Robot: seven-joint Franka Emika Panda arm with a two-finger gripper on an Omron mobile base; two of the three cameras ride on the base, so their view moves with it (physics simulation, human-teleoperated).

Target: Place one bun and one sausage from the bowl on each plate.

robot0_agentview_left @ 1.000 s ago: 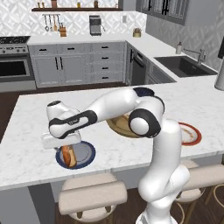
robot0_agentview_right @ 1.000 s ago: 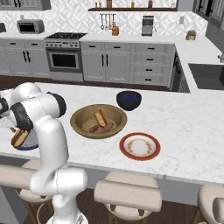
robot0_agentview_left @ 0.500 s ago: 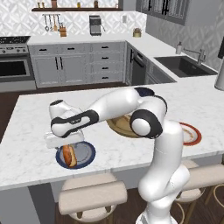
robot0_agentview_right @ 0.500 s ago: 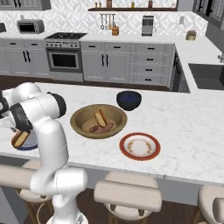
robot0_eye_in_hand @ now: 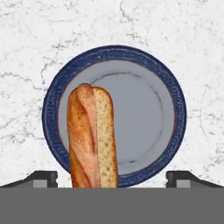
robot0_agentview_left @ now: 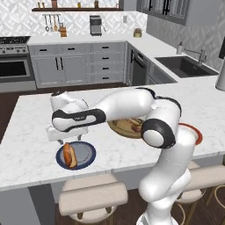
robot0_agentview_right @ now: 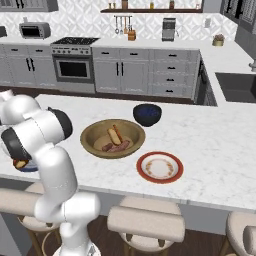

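The tool [robot0_eye_in_hand: 112, 179] hovers above the dark blue-grey plate [robot0_agentview_left: 86, 153], its fingertips [robot0_eye_in_hand: 41, 177] spread wide and holding nothing. On that plate lies a bun [robot0_eye_in_hand: 91, 138], on the side away from the wooden bowl [robot0_agentview_right: 96, 144]. The bowl sits on the marble tabletop [robot0_agentview_right: 220, 150] and holds another bun [robot0_agentview_right: 115, 135] and sausages [robot0_agentview_right: 118, 147]. Beside the bowl stands the red-rimmed white plate [robot0_agentview_right: 160, 167], bare, and behind the bowl a small dark blue bowl [robot0_agentview_right: 147, 113].

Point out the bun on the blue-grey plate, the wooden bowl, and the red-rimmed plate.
bun [robot0_eye_in_hand: 92, 138]: hand view, middle of its crust.
wooden bowl [robot0_agentview_right: 90, 137]: right base view, bare inner wall on its left side.
red-rimmed plate [robot0_agentview_right: 160, 168]: right base view, its white centre.
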